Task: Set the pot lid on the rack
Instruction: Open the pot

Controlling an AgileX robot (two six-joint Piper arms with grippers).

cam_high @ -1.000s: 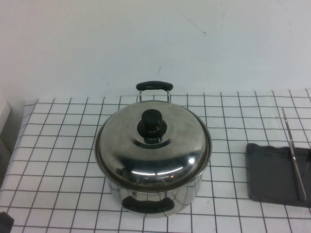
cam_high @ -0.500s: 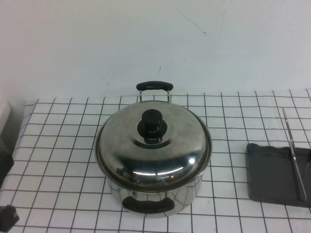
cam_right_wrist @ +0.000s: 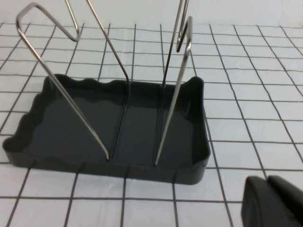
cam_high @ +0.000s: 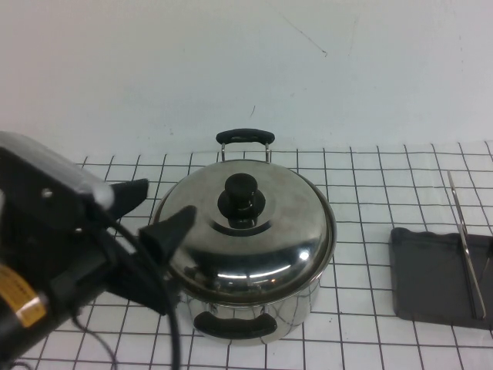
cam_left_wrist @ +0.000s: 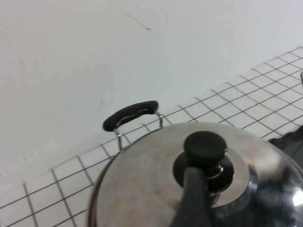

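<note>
Gleaming domed pot lid [cam_high: 243, 231], left gripper [cam_high: 150, 210] beside, right gripper [cam_right_wrist: 272, 201] near rack [cam_right_wrist: 113, 127]

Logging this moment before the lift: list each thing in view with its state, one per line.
Lid: closed on the pot, knob free.
Pot: upright, covered.
Rack: empty, wires upright.
Left claw: open, beside the lid, holding nothing.
Right claw: shut, near the rack, holding nothing.

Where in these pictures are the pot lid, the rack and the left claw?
pot lid [cam_high: 269, 250], high view, on its shiny dome.
rack [cam_right_wrist: 85, 125], right wrist view, on its dark floor.
left claw [cam_high: 158, 208], high view, between its open fingertips, beside the lid.
</note>
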